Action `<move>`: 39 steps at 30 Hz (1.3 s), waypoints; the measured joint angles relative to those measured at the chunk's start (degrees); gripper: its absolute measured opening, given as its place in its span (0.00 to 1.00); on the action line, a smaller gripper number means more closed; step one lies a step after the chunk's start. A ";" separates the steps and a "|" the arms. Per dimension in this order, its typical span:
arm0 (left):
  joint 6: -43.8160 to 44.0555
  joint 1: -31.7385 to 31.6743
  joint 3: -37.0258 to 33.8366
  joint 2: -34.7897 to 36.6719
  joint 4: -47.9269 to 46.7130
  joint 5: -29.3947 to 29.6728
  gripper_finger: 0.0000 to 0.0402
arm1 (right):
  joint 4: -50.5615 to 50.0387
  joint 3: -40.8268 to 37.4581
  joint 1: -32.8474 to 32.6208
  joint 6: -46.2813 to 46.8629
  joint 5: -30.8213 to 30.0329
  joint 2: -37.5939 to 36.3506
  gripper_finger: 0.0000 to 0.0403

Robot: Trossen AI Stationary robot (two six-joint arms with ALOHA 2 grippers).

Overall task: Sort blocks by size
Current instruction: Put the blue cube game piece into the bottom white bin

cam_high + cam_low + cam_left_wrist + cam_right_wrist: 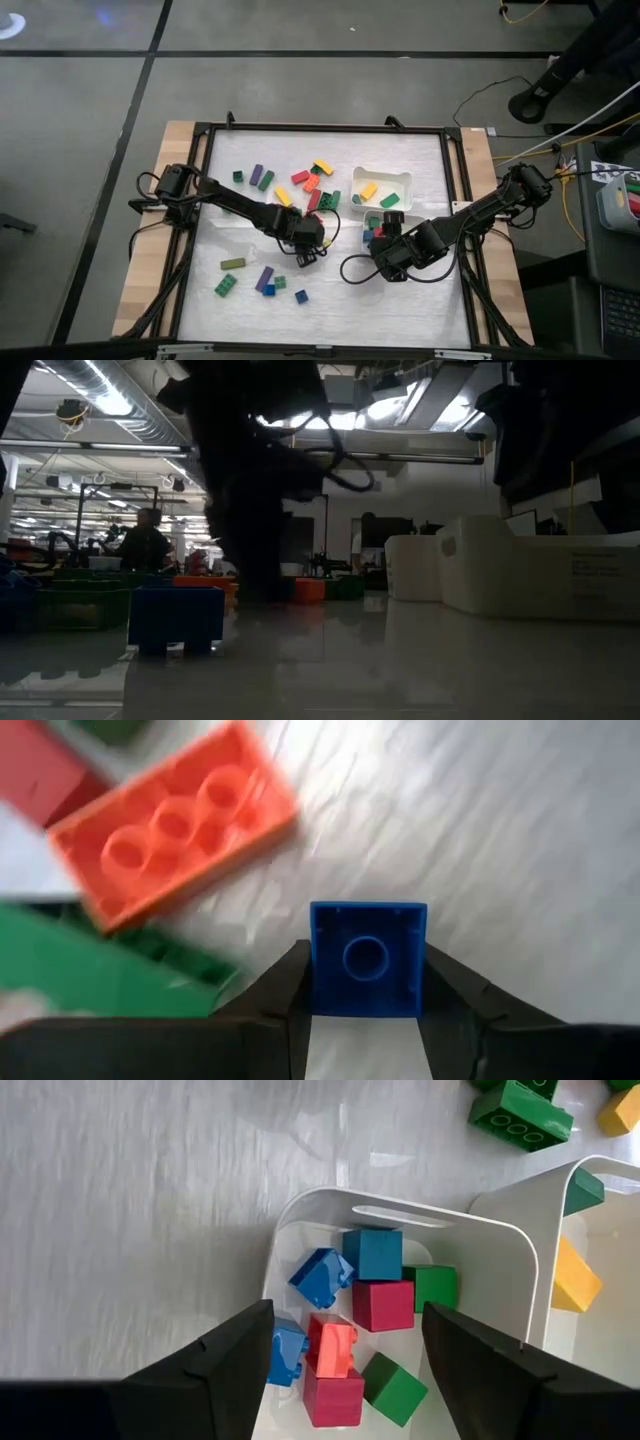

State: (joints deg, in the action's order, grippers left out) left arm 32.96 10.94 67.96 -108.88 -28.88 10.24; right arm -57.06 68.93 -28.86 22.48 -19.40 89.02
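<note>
Gripping a small blue block by its flat sides, the left claw is seen at the counter's centre, six o'clock of the loose blocks; rigid, light, slippery plastic is judged.

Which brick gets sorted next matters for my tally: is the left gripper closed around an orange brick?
No: the left gripper has a small blue cube between its fingers, while the orange brick lies free beside it.

Glossy plastic blocks, glossy white trays
</note>
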 joint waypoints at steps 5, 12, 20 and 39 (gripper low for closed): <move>-4.45 0.00 1.94 0.01 13.69 -5.12 0.29 | -1.55 0.00 0.00 0.03 1.92 0.00 0.63; -10.03 -0.89 2.39 -0.20 39.88 -8.56 0.29 | -6.39 0.44 0.00 1.56 5.09 -0.03 0.63; -17.09 -2.89 2.47 -6.05 60.93 -7.90 0.37 | -11.43 4.40 0.00 1.73 2.37 -0.07 0.63; -21.27 -5.46 2.46 -4.96 57.97 -10.61 0.50 | -11.85 5.01 0.00 4.69 1.46 -0.07 0.63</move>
State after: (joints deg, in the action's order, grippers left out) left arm 11.68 5.48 70.41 -113.84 29.09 -0.36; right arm -68.92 73.93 -28.86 27.17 -17.94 88.95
